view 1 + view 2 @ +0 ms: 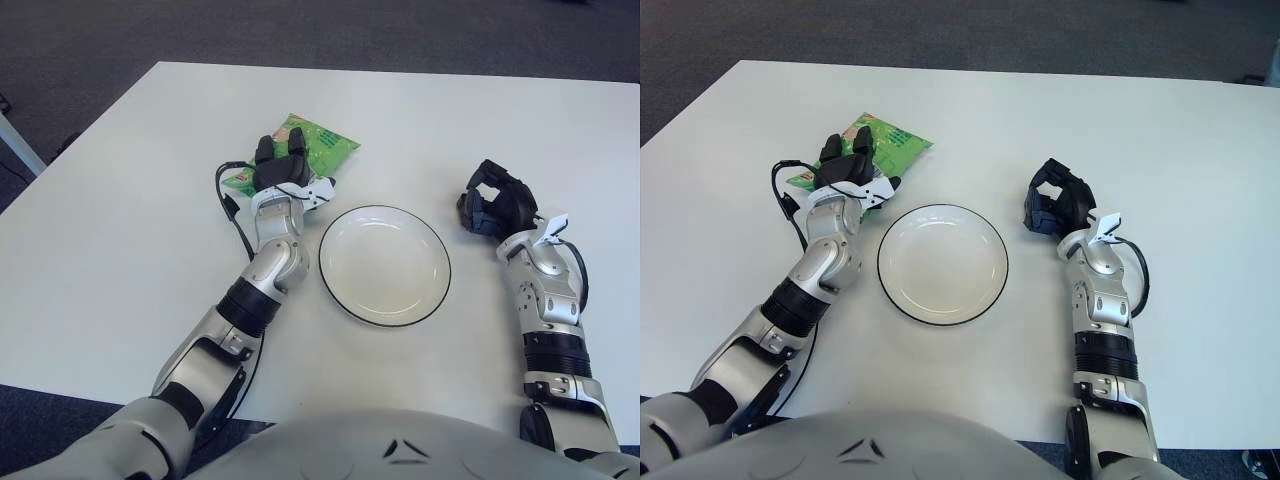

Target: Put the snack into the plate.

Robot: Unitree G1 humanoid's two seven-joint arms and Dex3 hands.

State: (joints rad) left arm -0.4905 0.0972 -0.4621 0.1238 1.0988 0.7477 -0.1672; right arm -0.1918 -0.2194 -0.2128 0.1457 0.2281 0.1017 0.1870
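green and crinkly, the snack bag (318, 146) lies on the white counter (100, 250), up and to the left of the plate (385, 264). the plate is white with a thin dark rim, and nothing is in it yet. the bag is just beside the plate but not touching it.

the left robot hand (282, 163) is on top of the near end of the bag. its dark fingers (297, 150) are spread open over the bag and are not pinching it yet. the far end of the bag sticks out past the fingers.

the right robot hand (494, 203) shows to the right of the plate. its fingers are curled in and it holds nothing.

the step now is most likely to get a good hold and lift the bag. to do it well, the left robot hand should squeeze firm but not too hard, because the bag is soft and puffy and could slip or crush. it should lift the bag clear of the counter first. then it should move right, over the rim, so the bag does not bump the plate and push it. it should let go only when the bag is over the middle of the plate.
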